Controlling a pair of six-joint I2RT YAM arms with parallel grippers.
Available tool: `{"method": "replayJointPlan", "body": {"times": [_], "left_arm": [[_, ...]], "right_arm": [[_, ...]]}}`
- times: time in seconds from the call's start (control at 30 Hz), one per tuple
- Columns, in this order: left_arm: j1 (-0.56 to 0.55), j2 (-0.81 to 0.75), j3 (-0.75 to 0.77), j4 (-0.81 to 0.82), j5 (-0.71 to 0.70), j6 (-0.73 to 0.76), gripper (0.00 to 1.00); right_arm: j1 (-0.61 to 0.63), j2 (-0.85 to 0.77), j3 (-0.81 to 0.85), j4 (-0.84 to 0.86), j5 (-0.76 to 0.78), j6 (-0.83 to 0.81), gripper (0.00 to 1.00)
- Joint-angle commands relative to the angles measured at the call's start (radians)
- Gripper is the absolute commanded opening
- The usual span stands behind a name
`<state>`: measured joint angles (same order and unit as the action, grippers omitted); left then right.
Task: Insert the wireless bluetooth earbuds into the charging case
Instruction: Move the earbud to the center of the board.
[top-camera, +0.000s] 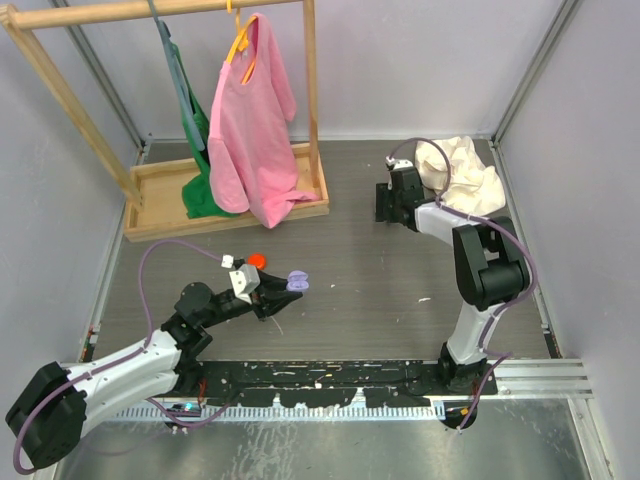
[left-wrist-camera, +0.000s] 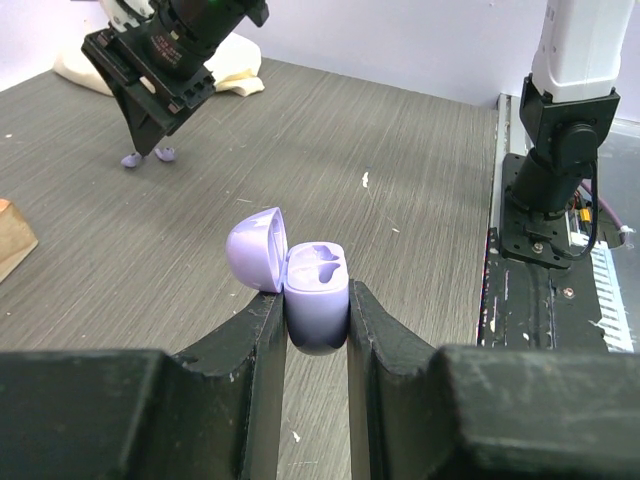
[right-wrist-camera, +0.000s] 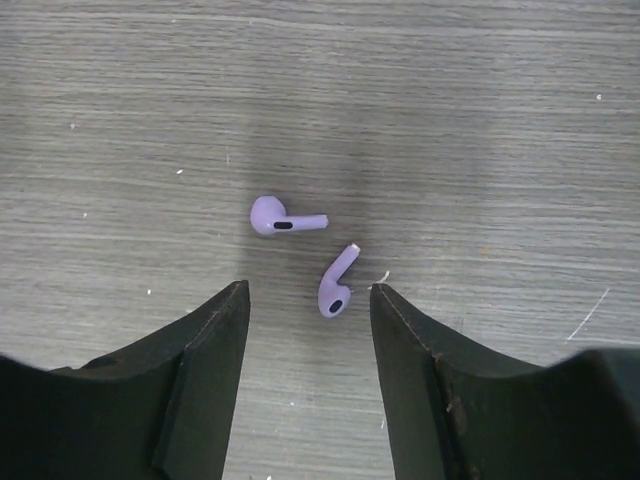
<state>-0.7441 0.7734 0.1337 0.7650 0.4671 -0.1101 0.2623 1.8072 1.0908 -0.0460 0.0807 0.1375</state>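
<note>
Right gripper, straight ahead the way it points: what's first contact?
Probably the nearer lilac earbud, lying between the open fingers of the right gripper, then the table. Height above it is unclear.

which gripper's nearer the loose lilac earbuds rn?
Right. The right gripper hangs directly over the lilac earbuds, jaws open; the left gripper is far off, clamped on the open charging case.
</note>
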Motion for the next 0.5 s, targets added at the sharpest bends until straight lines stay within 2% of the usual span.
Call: {"method": "replayJointPlan", "body": {"times": [0.0,0.3,0.47], "left_arm": [[-0.003,-0.02,0.017,0.037,-0.002,0.023,0.01],[-0.003,-0.023,0.018,0.035,0.004,0.02,0.01],[-0.003,-0.025,0.02,0.035,0.008,0.017,0.01]], "right_arm": [[-0.003,0.038,0.067,-0.002,0.028,0.015,0.55],[-0.005,0.079,0.074,-0.036,0.06,0.028,0.44],[-0.005,0.07,0.054,-0.052,0.056,0.031,0.33]]}}
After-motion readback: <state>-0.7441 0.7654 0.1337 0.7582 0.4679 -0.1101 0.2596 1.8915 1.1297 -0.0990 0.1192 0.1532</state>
